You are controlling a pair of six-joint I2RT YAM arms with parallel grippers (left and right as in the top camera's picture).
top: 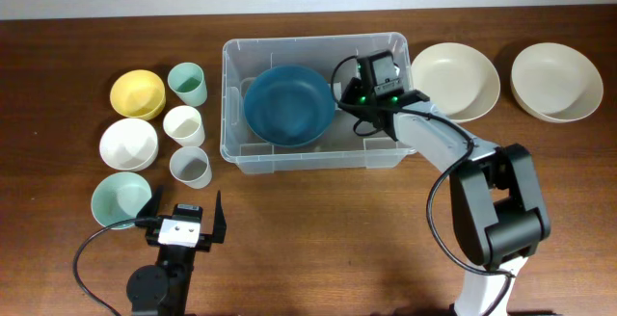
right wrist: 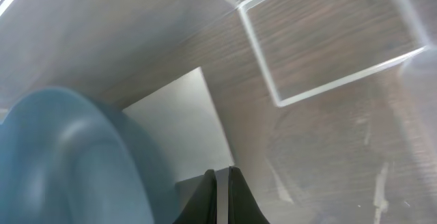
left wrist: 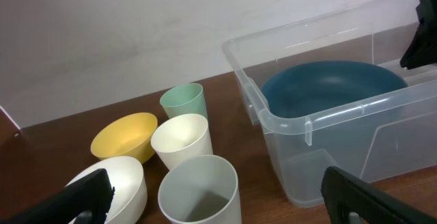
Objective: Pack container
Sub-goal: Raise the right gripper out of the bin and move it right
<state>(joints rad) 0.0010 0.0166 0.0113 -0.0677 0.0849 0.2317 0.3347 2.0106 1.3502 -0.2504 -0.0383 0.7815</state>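
The right gripper (right wrist: 220,183) is down inside the container (top: 313,39), its fingers drawn together with only a sliver between them. The wrist view is too tight to tell whether anything thin is caught there, though it looks empty. Just beside it sits the blue bowl (top: 287,104), over the white label (right wrist: 177,128) on the base. The container stands mid-table, between the cups and small bowls on one side and two cream bowls (top: 455,80) on the other. The left gripper (top: 187,210) waits spread wide and empty near the pale green bowl (top: 120,200). Lifting out at a slant could clip the bowl's edge and rock it, or catch the rim and drag the light container off its spot.
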